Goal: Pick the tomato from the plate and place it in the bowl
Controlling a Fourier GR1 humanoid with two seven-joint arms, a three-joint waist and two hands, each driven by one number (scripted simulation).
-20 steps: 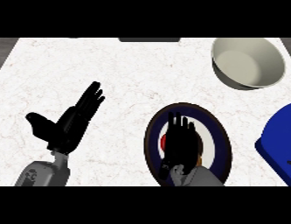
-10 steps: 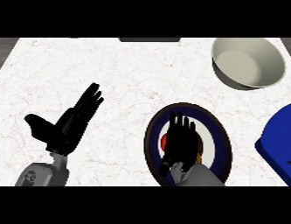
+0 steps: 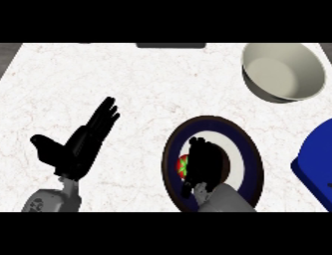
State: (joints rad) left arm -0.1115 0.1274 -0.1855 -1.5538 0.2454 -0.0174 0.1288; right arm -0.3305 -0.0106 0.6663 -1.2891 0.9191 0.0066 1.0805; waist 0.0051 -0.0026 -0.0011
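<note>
A red tomato [image 3: 183,166] with a green stem shows as a small sliver on the dark blue plate [image 3: 248,149] with a white centre. My right hand [image 3: 209,162] lies over the tomato and covers most of it, fingers curving down around it. The beige bowl [image 3: 284,72] stands at the far right of the counter, well apart from the plate. My left hand [image 3: 77,144] rests open at the left, fingers straight and pointing up and to the right, holding nothing.
A blue container [image 3: 330,159] sits at the right edge, close to the plate's right rim. A dark strip [image 3: 171,45] lies at the counter's far edge. White marbled counter [image 3: 124,74] stretches between the hands and the bowl.
My right hand has drawn back slightly toward the near edge and lowered onto the tomato, its fingers closing round it. The left hand has not moved.
</note>
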